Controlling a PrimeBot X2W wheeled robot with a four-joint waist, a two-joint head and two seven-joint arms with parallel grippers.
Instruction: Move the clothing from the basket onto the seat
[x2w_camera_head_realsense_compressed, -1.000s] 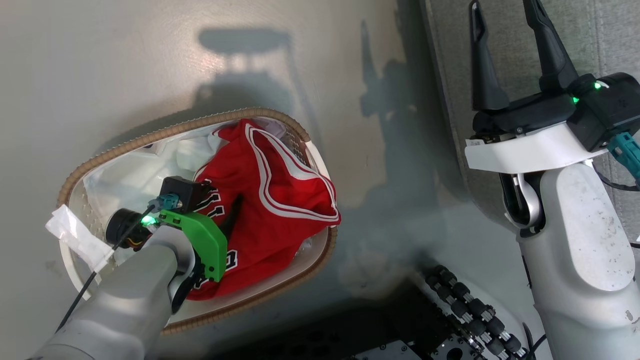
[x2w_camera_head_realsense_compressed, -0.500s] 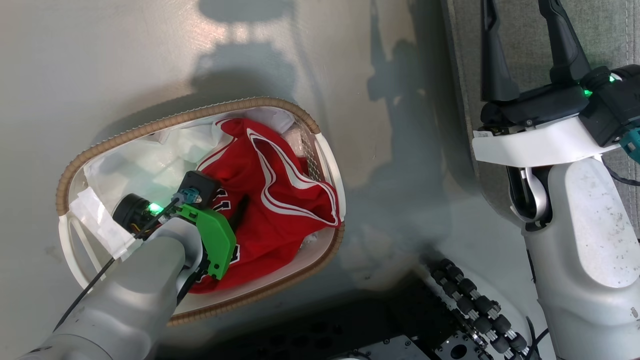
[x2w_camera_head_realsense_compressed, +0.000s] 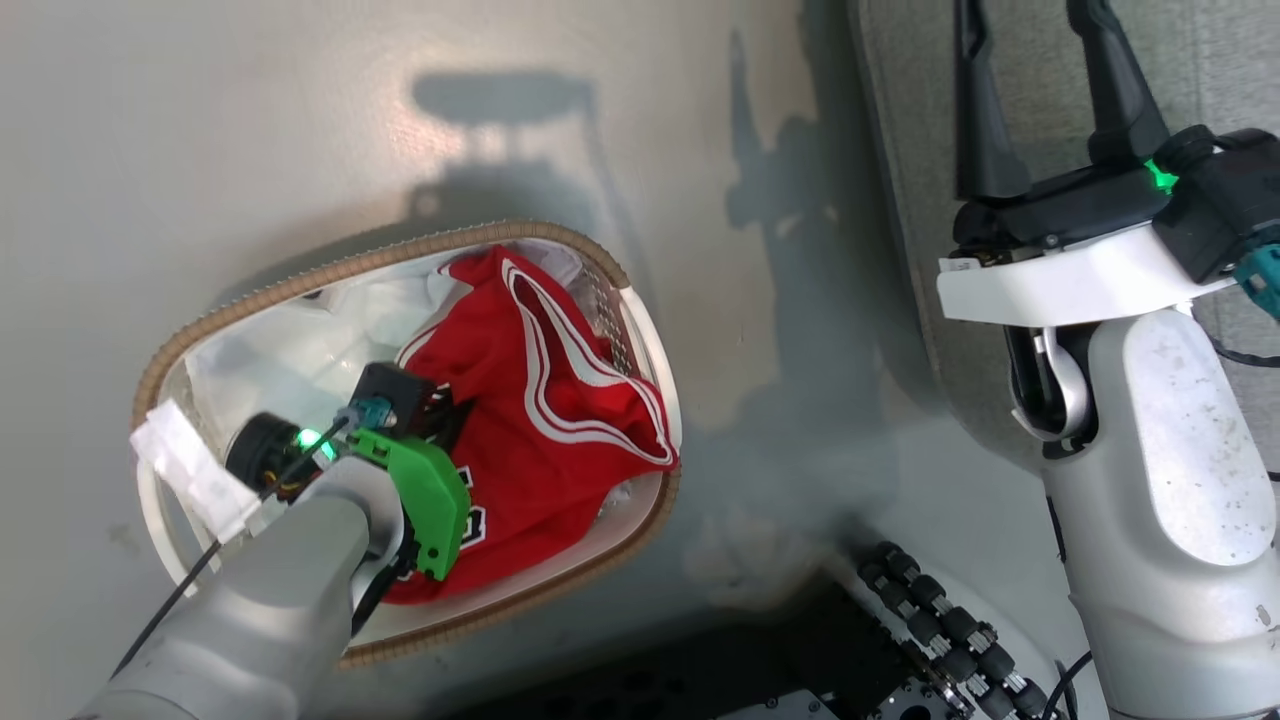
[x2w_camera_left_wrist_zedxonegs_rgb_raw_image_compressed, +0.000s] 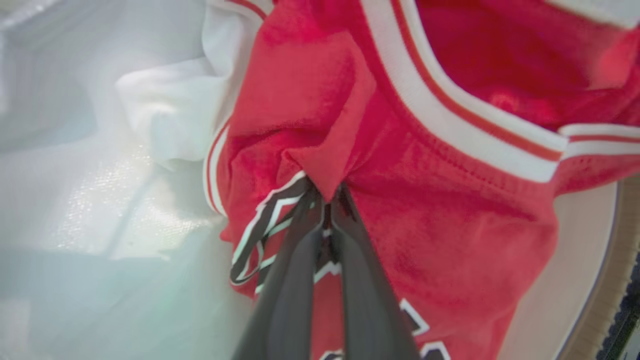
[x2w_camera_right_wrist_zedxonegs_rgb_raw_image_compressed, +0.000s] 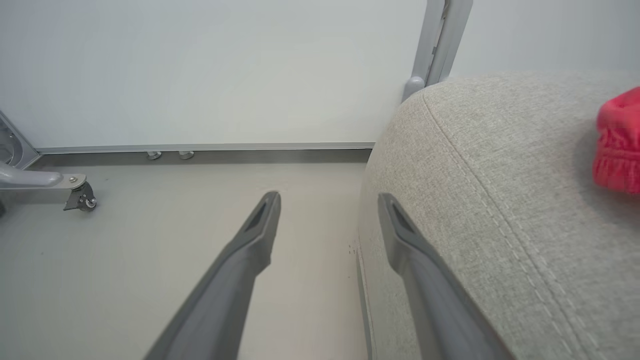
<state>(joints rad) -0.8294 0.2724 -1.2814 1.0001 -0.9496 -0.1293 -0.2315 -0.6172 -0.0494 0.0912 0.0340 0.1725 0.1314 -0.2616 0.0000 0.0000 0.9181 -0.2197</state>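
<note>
Clamping: the left gripper (x2w_camera_left_wrist_zedxonegs_rgb_raw_image_compressed: 327, 197) is shut tight, with a raised fold of the red jersey (x2w_camera_left_wrist_zedxonegs_rgb_raw_image_compressed: 425, 240) pinched between its fingertips.
Right gripper (x2w_camera_right_wrist_zedxonegs_rgb_raw_image_compressed: 327, 204): the fingers are held wide apart with nothing between them, over the left edge of the seat (x2w_camera_right_wrist_zedxonegs_rgb_raw_image_compressed: 475, 200).
Surroundings: the basket (x2w_camera_head_realsense_compressed: 400, 255) is set on the grey floor (x2w_camera_right_wrist_zedxonegs_rgb_raw_image_compressed: 150, 280), left of the seat and apart from it; the white lining (x2w_camera_left_wrist_zedxonegs_rgb_raw_image_compressed: 100, 175) is bunched to the left of the jersey.
In the way: the near left part of the jersey is covered in the head view by the left wrist's green bracket (x2w_camera_head_realsense_compressed: 425, 500).
Jersey: it is crumpled in the right half of the basket, looped with white stripe trim; black-and-white lettering is partly seen beside the fingers.
Second garment (x2w_camera_right_wrist_zedxonegs_rgb_raw_image_compressed: 617, 145): a red piece with a gathered edge is laid on the seat, further right.
</note>
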